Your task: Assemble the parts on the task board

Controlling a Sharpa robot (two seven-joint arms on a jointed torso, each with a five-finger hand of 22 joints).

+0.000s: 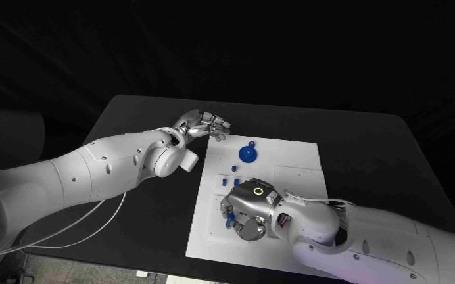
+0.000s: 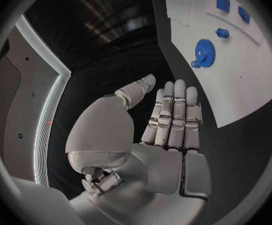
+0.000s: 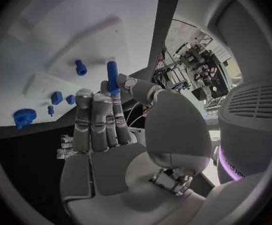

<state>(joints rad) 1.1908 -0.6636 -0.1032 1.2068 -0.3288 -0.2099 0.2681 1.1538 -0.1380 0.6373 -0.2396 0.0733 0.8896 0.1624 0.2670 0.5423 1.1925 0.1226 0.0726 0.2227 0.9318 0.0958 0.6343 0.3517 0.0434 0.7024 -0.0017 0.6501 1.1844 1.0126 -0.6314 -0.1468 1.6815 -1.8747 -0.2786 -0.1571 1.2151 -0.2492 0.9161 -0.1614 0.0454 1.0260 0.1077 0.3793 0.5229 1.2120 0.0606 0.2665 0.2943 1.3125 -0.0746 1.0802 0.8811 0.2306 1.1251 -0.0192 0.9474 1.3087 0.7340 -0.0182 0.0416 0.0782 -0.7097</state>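
Observation:
The white task board lies in the middle of the black table. On its far part a blue gear lies flat, with a small blue peg and two small blue blocks just nearer. My right hand hovers over the board's near left part and pinches a long blue peg between thumb and finger, the peg pointing toward the board. My left hand hangs beside the board's far left corner, fingers stretched out and holding nothing. The left wrist view has the gear ahead of that hand.
The black table runs around the board on all sides. A white cable hangs under my left arm at the table's left edge. Another short blue peg stands on the board beyond the right hand.

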